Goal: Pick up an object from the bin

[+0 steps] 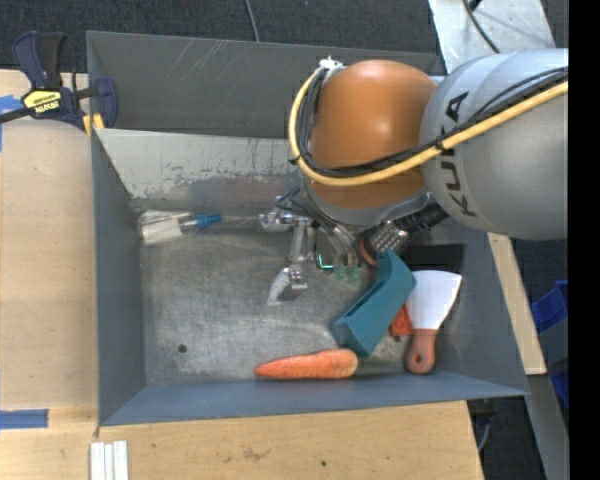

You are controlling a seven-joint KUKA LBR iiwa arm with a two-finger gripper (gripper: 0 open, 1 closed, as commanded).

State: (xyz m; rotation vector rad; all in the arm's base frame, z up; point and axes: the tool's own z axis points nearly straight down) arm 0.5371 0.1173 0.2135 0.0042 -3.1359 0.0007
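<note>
The arm (500, 148) reaches in from the bin's right side, its wrist under a rounded orange cover (370, 128) looped by a yellow cable. It is bent downwards, so the gripper (296, 276) hangs low over the middle of the bin (120, 298), above bare grey floor. I cannot tell whether the gripper is open or closed, and nothing shows in its grasp. The nearest thing is a teal block (375, 313) just to its right, a flat-sided oblong lying tilted. Its long axis runs from the near wall's middle up towards the far right corner. An orange carrot (307, 366) lies lengthwise along the near wall, touching the block's lower end. A white scraper (436, 303) with a reddish handle rests beside the right wall, and a clear tube (175, 226) lies at the far wall's left
</note>
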